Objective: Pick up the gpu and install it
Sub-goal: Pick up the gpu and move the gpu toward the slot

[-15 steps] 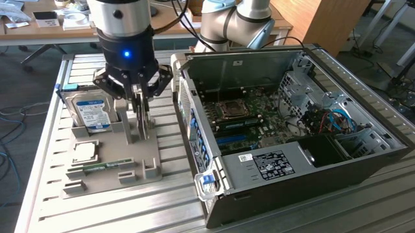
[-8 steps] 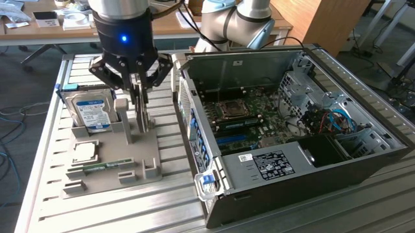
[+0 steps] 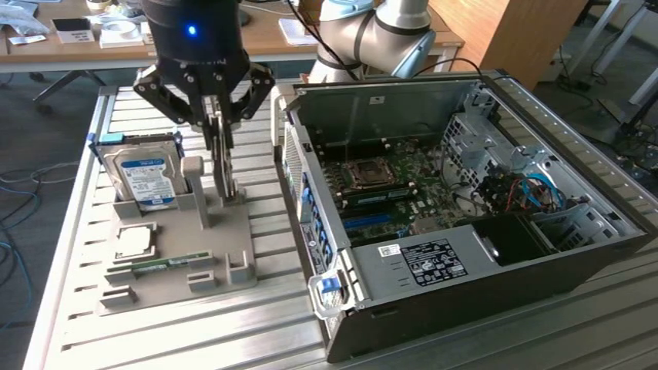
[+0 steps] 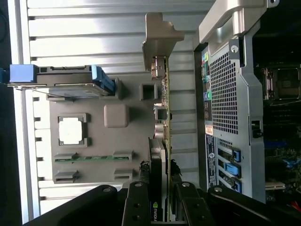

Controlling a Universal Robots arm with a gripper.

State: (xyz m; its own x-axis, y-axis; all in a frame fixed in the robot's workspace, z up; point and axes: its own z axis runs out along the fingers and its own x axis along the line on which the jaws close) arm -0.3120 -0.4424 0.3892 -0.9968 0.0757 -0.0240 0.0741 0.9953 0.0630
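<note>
The gpu [image 3: 226, 173] stands on edge, upright, over the grey holder tray [image 3: 221, 243] on the exterior view's left. In the wrist view the gpu [image 4: 161, 117] is edge-on, a thin green card with its silver bracket [image 4: 159, 33] at the far end. My gripper [image 3: 219, 142] comes down from above and its two fingers [image 4: 141, 176] press against both faces of the card, so my gripper [image 4: 159, 170] is shut on it. I cannot tell whether the card's lower edge still rests in the tray's slot.
The open computer case [image 3: 575, 254] lies on the exterior view's right, its motherboard [image 3: 391, 181] exposed, and its rear panel [image 4: 225, 94] runs close beside the card. The tray also holds a blue-labelled hard drive [image 3: 144, 173], a CPU [image 3: 134, 240] and a RAM stick [image 3: 154, 266].
</note>
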